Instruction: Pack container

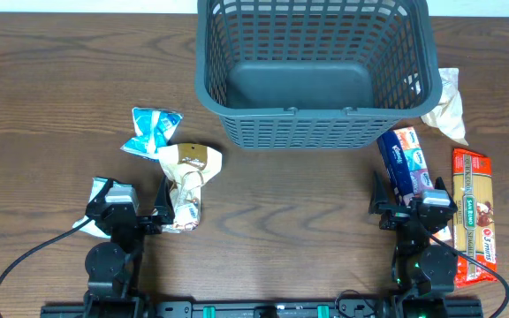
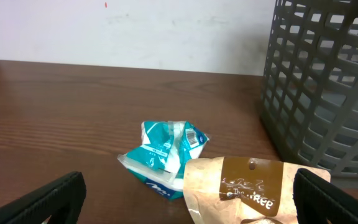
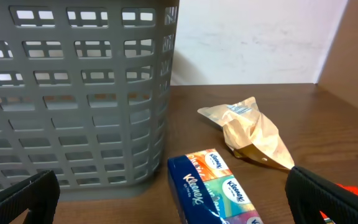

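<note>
The container [image 1: 316, 112] is a large dark grey slotted basket at the back centre, with nothing inside; its wall fills the right of the left wrist view [image 2: 322, 81] and the left of the right wrist view [image 3: 73, 93]. My left gripper [image 1: 131, 201] is open at the front left, with a cream and brown packet [image 2: 247, 186] lying on the table to its right. A teal packet [image 2: 163, 152] lies just beyond it. At the front right my right gripper [image 1: 414, 208] is open, with a blue Kleenex pack [image 3: 213, 186] between its fingers [image 3: 334, 199] on the table.
A red and orange pasta packet [image 1: 473, 216] lies right of the right arm. A crumpled cream packet [image 1: 449, 106] sits beside the basket's right wall. Another teal packet [image 1: 104, 190] lies partly under the left arm. The table's back edge meets a white wall.
</note>
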You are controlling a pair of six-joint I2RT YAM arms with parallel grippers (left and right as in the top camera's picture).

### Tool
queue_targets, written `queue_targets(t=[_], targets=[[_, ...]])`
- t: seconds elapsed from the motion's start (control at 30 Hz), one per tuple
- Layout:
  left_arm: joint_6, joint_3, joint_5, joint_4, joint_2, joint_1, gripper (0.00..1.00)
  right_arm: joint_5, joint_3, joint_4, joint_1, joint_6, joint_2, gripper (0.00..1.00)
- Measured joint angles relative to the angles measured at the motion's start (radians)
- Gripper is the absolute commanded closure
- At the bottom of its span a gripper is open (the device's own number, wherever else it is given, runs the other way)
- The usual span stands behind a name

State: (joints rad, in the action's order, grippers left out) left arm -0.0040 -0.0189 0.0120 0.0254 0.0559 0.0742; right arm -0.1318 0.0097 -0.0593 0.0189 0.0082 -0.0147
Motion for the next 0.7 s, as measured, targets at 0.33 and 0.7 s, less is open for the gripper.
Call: queue_targets(t=[0.33, 0.7], targets=[[0.000, 0.000, 0.000, 0.000, 0.000, 0.000, 0.01, 0.000, 0.000, 0.000, 0.000, 0.000, 0.000, 0.01], [0.000, 0.000, 0.000, 0.000, 0.000, 0.000, 0.01, 0.011, 0.000, -0.001, 0.000, 0.000, 0.000, 0.01]])
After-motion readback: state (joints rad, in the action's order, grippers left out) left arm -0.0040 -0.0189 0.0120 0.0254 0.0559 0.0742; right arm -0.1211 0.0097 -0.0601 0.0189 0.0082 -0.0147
